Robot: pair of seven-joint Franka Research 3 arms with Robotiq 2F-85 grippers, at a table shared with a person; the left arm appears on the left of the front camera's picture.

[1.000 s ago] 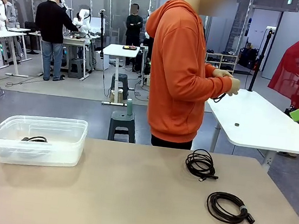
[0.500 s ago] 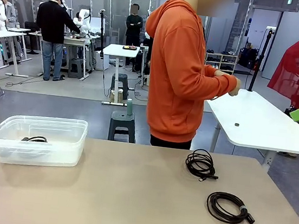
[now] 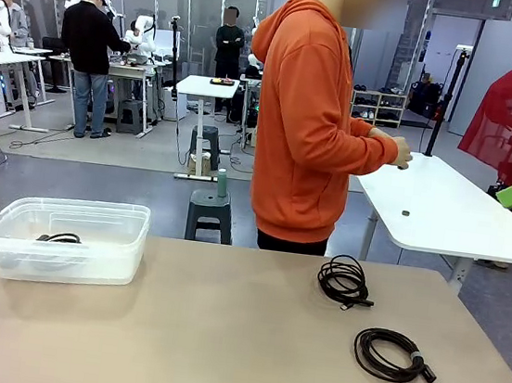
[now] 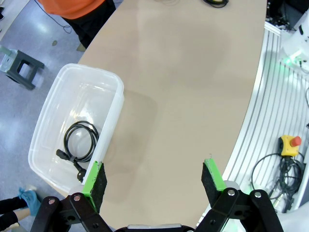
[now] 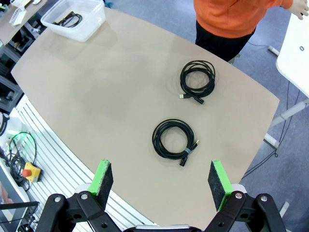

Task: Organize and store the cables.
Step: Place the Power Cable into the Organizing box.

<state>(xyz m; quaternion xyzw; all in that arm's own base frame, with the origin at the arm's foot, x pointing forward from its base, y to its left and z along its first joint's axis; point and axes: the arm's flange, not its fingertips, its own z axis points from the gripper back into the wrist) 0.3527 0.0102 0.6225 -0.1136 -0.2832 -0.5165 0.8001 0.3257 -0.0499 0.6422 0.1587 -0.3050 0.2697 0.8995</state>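
Observation:
Two cables lie as black coils on the tan table's right side, one farther (image 3: 345, 281) (image 5: 197, 81) and one nearer (image 3: 392, 354) (image 5: 173, 138). A third cable (image 3: 61, 239) (image 4: 79, 145) rests coiled inside the clear plastic bin (image 3: 69, 267) (image 4: 113, 116) at the left. My left gripper (image 4: 153, 180) hangs open high above the table beside the bin, with nothing between its fingers. My right gripper (image 5: 161, 186) is open too, high above the nearer coil and holding nothing.
A person in an orange hoodie (image 3: 316, 124) stands at the far edge, turned sideways with both hands (image 3: 397, 153) over a white side table (image 3: 449, 215). The middle of the tan table (image 3: 219, 337) is bare. Loose wiring and a red stop button (image 4: 288, 143) sit below the table's near edge.
The person's hands have moved outward and down toward the white side table. Neither the cables nor the bin has moved.

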